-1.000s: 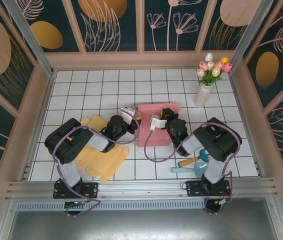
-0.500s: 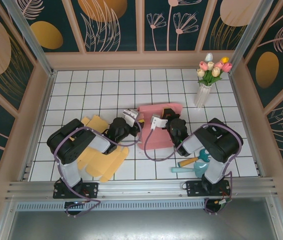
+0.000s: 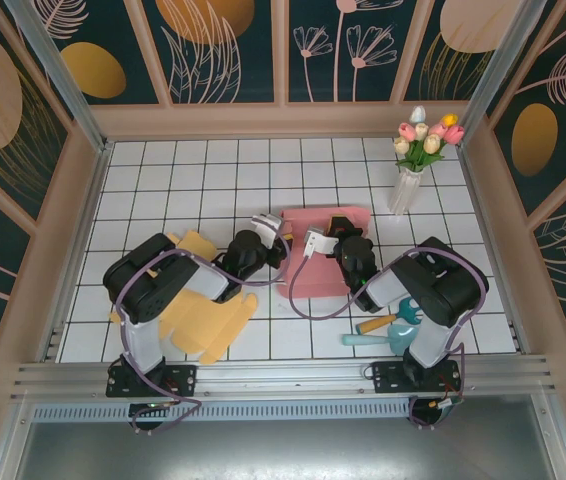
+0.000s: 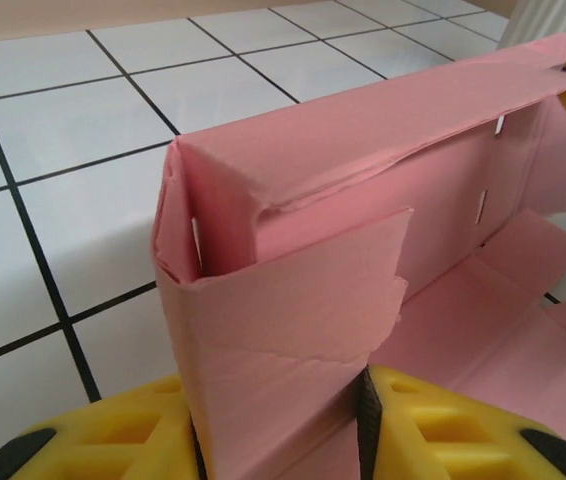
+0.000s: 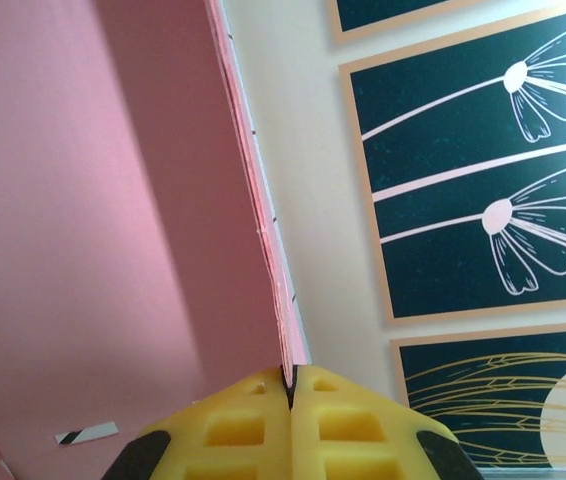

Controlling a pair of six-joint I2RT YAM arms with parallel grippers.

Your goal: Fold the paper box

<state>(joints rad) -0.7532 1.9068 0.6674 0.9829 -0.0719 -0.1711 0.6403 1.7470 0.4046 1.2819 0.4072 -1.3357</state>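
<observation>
I see the pink paper box [image 3: 315, 270] lying half-formed mid-table, with the flower vase [image 3: 404, 190] at its 2 o'clock, my left gripper [image 4: 283, 420] open around the folded end wall at its 9 o'clock side and my right gripper [image 5: 291, 385] pinched tight on a raised wall's thin edge.

Pink paper box [image 3: 318, 275]; yellow tool fingers [image 4: 443, 430]; white table [image 3: 203, 170], black grid lines; yellow sheets [image 3: 203, 320]; teal floral walls [image 3: 223, 50].
</observation>
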